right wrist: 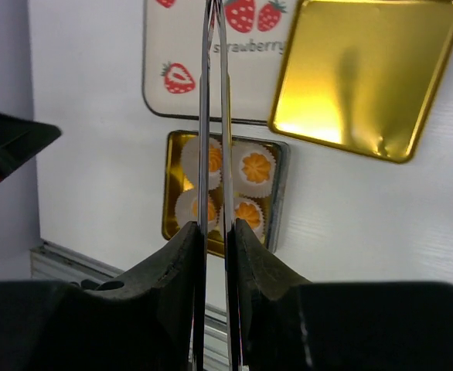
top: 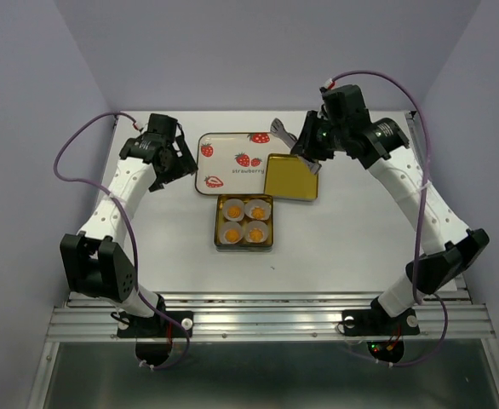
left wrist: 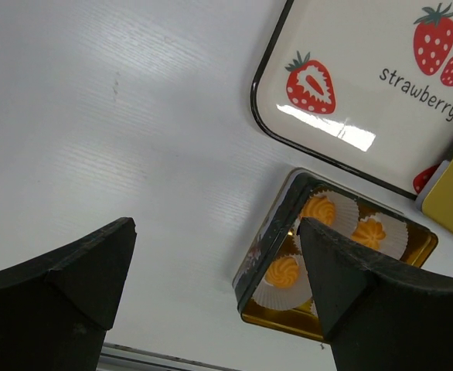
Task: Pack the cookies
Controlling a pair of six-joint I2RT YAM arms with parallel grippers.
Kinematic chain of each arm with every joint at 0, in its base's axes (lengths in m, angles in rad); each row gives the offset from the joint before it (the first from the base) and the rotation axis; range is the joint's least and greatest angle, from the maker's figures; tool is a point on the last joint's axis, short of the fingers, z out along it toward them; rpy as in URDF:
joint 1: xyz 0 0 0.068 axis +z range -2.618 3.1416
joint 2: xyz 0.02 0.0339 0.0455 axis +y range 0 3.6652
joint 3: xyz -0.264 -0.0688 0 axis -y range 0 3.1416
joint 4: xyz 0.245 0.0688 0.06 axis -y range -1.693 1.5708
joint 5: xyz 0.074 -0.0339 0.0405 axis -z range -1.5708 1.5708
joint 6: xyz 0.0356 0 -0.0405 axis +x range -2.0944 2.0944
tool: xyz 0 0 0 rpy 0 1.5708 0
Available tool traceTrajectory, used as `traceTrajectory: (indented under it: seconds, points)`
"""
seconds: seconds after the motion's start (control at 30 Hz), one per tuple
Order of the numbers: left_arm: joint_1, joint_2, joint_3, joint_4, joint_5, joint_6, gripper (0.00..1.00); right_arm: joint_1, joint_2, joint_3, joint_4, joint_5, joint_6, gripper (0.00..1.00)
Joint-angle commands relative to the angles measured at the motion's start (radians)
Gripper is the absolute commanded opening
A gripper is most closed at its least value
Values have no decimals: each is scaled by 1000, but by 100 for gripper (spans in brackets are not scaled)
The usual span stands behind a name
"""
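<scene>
Four orange-yellow cookies sit in white paper cups inside a square gold tin at the table's middle. They also show in the left wrist view and the right wrist view. My left gripper is open and empty, above bare table left of the tin; its jaws stand wide apart. My right gripper is shut on metal tongs, held high behind the tin's gold lid. In the right wrist view the tongs stick out of the gripper over the tin.
A cream tray with printed strawberries lies behind the tin, also in the left wrist view and the right wrist view. The lid lies open side up, overlapping the tray's right edge. A metal rail runs along the near edge.
</scene>
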Motion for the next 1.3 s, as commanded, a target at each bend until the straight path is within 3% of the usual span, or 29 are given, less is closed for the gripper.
traceTrajectory:
  seconds: [0.0,0.17,0.5,0.67,0.87,0.97,1.13,1.2,1.27]
  points:
    - [1,5,82,-12,-3,9,99,-59,58,13,-147,114,48,1]
    - [-1,25,84,8,3,-9,99,-69,156,64,-276,223,39,1]
    - [-1,-38,-31,46,-20,-84,99,-69,183,-1,-281,195,-73,1]
    - [-1,-55,-71,57,-13,-112,99,-69,206,35,-331,278,-95,1]
    - [-7,-52,-65,57,-9,-110,99,-113,187,-59,-274,300,-111,12]
    - [-8,-41,-60,52,-5,-104,99,-141,175,-88,-237,280,-124,22]
    - [-24,-28,-48,51,-9,-97,99,-170,149,-174,-171,174,-131,28]
    - [-30,-20,-43,46,-9,-94,99,-170,138,-192,-134,140,-144,39]
    - [-37,-15,-43,46,-9,-92,99,-170,138,-185,-129,126,-145,40]
